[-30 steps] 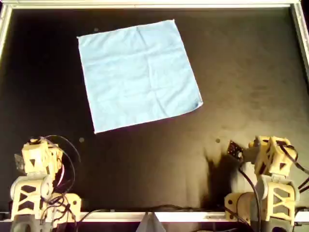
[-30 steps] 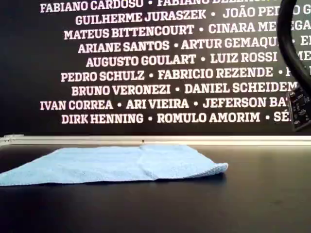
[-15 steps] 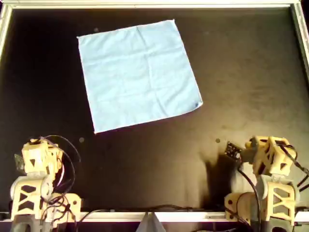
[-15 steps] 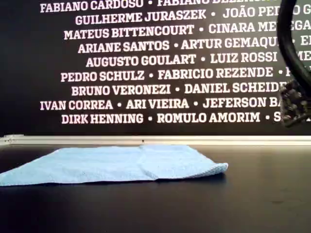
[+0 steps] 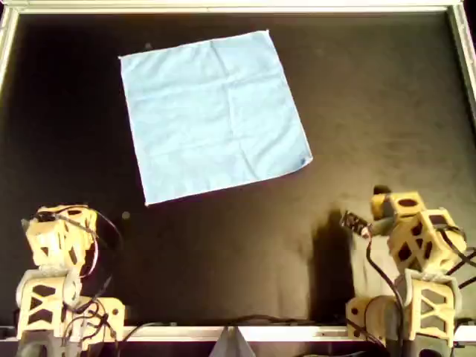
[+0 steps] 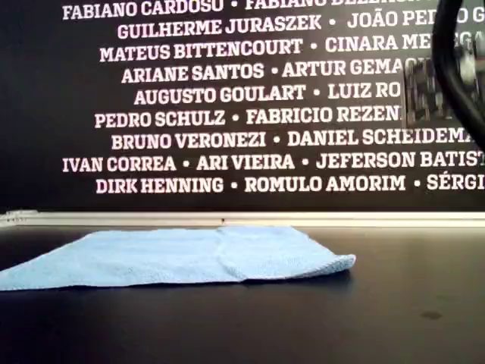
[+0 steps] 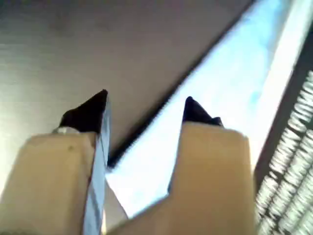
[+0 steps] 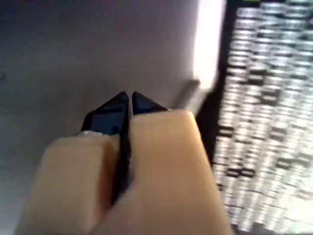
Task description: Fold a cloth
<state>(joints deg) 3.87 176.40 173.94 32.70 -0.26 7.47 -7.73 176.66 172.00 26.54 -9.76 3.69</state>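
Lying flat and unfolded on the black table (image 5: 372,97), the cloth (image 5: 212,115) is seen in the far half of the overhead view, toward that view's left, turned a little so that its corners point diagonally. It is well apart from both arms, which stand at the near edge. In the exterior view the same cloth (image 6: 182,256) looks very thin, with one corner slightly raised off the surface at that view's right.

My first gripper (image 7: 145,106) is held with its jaws spread wide and nothing between them; the blue fabric is visible beyond the tips. My second gripper (image 8: 130,99) has its jaws pressed together on nothing, and only bare table and the lettered wall (image 6: 242,98) are seen ahead of it. Which arm in the overhead view carries which gripper cannot be told with certainty.

The fabric is judged to be light, soft and limp, so it will probably sag and drape when it is lifted, and it may slide on the smooth table if it is only pushed. A hold at a corner or along an edge is advised, and the raised corner is probably the easiest to pinch. Faint crease lines across the middle could guide the fold.
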